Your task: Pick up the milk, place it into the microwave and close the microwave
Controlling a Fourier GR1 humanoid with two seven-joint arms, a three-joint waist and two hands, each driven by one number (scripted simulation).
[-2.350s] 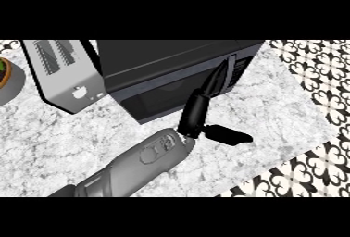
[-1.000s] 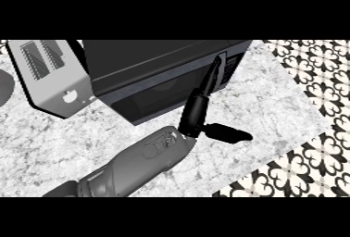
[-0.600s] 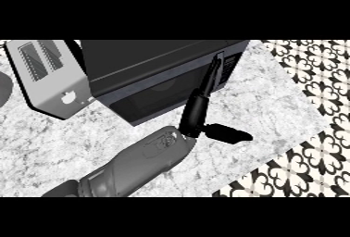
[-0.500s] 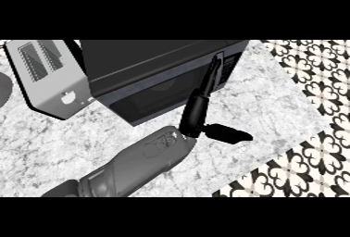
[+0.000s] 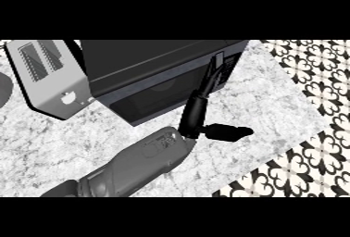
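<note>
The black microwave [image 5: 153,62] stands at the back of the marble counter [image 5: 277,115], and its door [image 5: 147,99] looks closed. My left hand [image 5: 194,118] reaches in from the lower left on a grey forearm [image 5: 137,164]. Its straight fingers [image 5: 209,82] lie against the door's right side near the control strip, and the thumb [image 5: 229,133] sticks out to the right. The hand is open and holds nothing. No milk shows anywhere; the inside of the microwave is hidden. My right hand is out of view.
A silver toaster [image 5: 48,76] stands just left of the microwave. A dark rounded object [image 5: 3,88] shows at the far left edge. The counter ends along a diagonal edge at the right, with patterned floor [image 5: 311,74] beyond.
The hand has stayed against the microwave door, fingers straight. Since the oldest frame the view has shifted slightly, so the toaster sits a little further left.
</note>
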